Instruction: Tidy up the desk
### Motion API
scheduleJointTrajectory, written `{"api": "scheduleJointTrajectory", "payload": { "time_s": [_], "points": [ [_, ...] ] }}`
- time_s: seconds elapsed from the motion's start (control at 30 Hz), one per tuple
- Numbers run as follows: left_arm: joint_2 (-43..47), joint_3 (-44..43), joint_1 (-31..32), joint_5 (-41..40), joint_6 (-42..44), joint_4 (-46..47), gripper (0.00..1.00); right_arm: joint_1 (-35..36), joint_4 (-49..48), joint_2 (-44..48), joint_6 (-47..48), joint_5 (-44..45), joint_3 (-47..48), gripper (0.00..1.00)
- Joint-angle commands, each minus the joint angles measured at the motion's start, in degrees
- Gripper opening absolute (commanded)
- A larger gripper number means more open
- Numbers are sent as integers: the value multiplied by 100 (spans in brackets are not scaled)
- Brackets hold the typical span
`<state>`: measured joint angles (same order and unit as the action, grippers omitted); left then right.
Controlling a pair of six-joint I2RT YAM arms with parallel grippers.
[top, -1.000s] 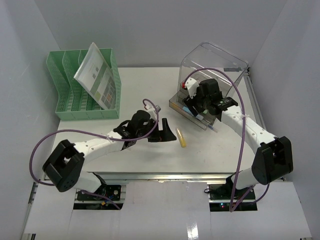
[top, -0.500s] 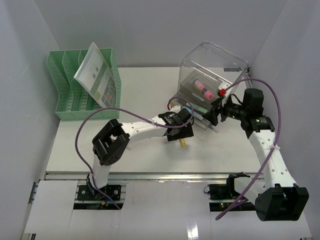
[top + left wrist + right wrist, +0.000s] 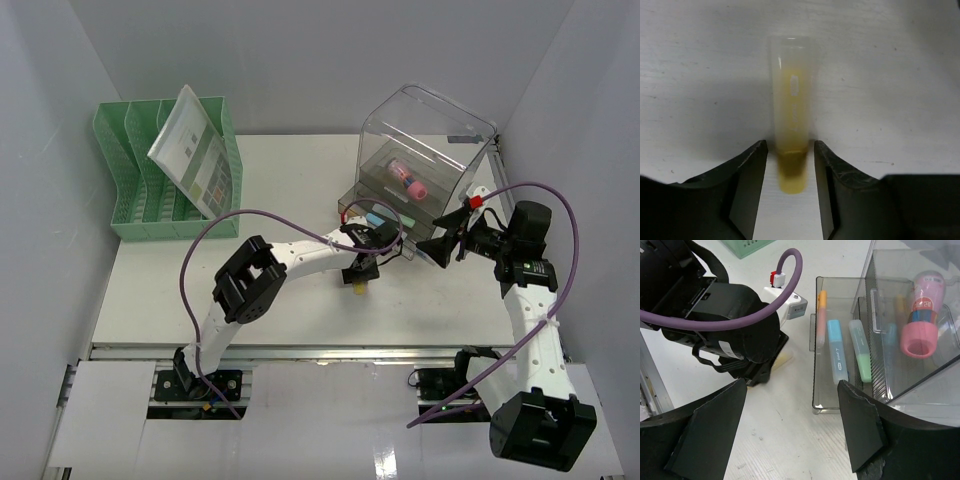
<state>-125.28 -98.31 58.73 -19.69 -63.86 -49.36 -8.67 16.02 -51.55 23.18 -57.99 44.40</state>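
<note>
The large flat white desk (image 3: 280, 180) is filling your view. Your right gripper (image 3: 445, 240) is retreating toward 3 o'clock, fingers spread, empty. Your left gripper (image 3: 790, 150) is narrowing around the yellow translucent tube (image 3: 790, 125) near centre; whether it is clamped yet, I cannot tell. A pickup is likely starting.

Left gripper (image 3: 789, 150) points down — right gripper (image 3: 792, 385) agape

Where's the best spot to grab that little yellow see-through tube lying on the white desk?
Across its narrow body, near the darker yellow end, coming straight down from above. The translucent yellow tube lies flat on the white desk, so only its long sides are free.
</note>
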Motion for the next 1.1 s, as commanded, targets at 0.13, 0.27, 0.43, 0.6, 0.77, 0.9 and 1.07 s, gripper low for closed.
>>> {"api": "scheduleJointTrajectory", "payload": {
  "time_s": [0.13,0.27,0.43,0.6,0.77,0.9,1.07],
  "points": [
    [398,588,-2,-457,-77,-297,16,-47,-239,175,-108,-364,-29,79],
    [1316,1254,-11,-504,363,746,9,-60,-218,233,-47,-423,-63,79],
    [2526,1876,-333,-337,367,1975,2,-91,-240,312,-8,-537,-124,79],
    [2782,2153,-901,705,-120,3461,0,-101,-240,257,32,-455,-143,79],
    [2189,1382,-1145,1176,-465,3779,0,-109,-249,230,82,-361,-166,79],
    [1642,703,-1362,1421,-757,3774,0,-118,-240,216,100,-319,-178,79],
    [985,-35,-1487,1482,-1196,3387,23,-155,-234,193,113,-341,-186,79]
  ]
}}
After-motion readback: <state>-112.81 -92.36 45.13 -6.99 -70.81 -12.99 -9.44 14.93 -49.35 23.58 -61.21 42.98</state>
